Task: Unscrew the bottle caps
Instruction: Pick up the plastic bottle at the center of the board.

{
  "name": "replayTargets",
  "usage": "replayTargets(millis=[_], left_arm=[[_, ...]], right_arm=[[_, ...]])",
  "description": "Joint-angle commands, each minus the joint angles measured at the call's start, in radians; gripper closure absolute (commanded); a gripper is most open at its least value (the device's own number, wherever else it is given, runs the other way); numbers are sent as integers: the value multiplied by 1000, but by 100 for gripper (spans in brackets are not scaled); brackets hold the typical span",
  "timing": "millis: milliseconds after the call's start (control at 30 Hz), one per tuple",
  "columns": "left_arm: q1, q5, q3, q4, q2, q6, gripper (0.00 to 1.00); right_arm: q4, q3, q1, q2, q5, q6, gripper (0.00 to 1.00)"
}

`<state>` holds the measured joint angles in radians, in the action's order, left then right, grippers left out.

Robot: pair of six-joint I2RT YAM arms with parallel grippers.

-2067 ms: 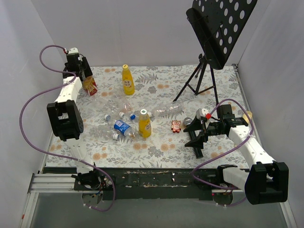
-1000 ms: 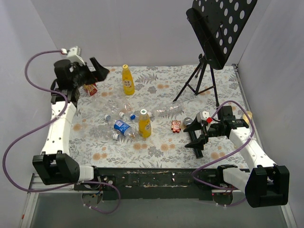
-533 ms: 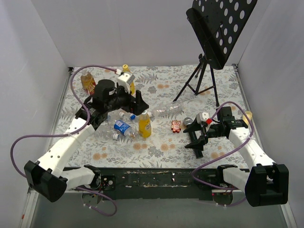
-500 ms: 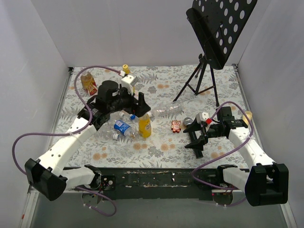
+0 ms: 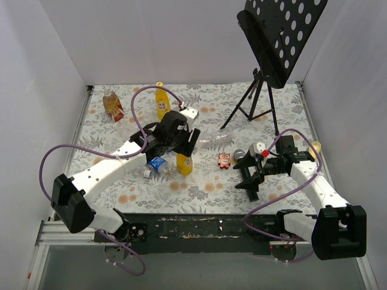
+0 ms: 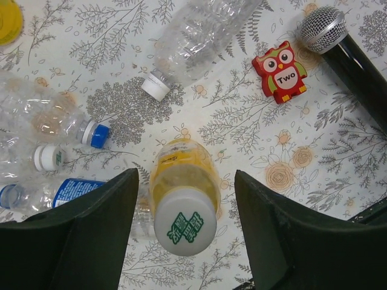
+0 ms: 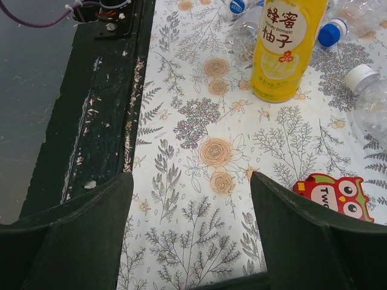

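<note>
A yellow juice bottle (image 5: pixel 184 163) stands upright mid-table, also in the right wrist view as the yellow bottle (image 7: pixel 284 48). Its white cap (image 6: pixel 185 222) with green print sits between the fingers of my left gripper (image 6: pixel 185 181), which is tilted over it, open, with a gap on each side. From above, the left gripper (image 5: pixel 184 145) hides the cap. My right gripper (image 7: pixel 190 241) is open over bare flowered cloth, right of the bottle; from above the right gripper (image 5: pixel 251 175) is low. Several clear bottles lie around, with a white cap (image 6: pixel 156 87) and a blue cap (image 6: pixel 97 134).
A second yellow bottle (image 5: pixel 162 101) and a brown bottle (image 5: pixel 112 106) stand at the back. A blue-labelled bottle (image 6: pixel 72 190) lies left of the gripper. A red owl toy (image 6: pixel 279 71), a microphone (image 6: pixel 338 42) and a music stand (image 5: pixel 266 60) are to the right.
My left arm swung from the back left corner by the brown bottle to the middle, over the yellow bottle, and its jaws are slightly wider open than before. The right arm stayed still.
</note>
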<state>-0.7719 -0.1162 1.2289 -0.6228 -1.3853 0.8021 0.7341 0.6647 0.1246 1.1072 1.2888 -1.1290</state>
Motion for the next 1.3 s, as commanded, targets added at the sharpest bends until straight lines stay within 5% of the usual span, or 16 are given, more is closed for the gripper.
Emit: replayTargets(millis=[0,500,700,1000,1267], left_arm=[[-35,-99,67,-32,14,20,37],[-55,-155,103,-117,12,92,54],[-61,-123,122,-121,6,108,100],[-66,332,126,6,84,141,100],[-110,405,95,168,66,219,100]], right_arm=[[1,4,4,3,14,-9,15],[1,3,9,6,10,-9,15],[2,3,9,6,9,-9,15],[10,107,61,17,-43,1,16],[-319,174,228,48,-181,495,18]])
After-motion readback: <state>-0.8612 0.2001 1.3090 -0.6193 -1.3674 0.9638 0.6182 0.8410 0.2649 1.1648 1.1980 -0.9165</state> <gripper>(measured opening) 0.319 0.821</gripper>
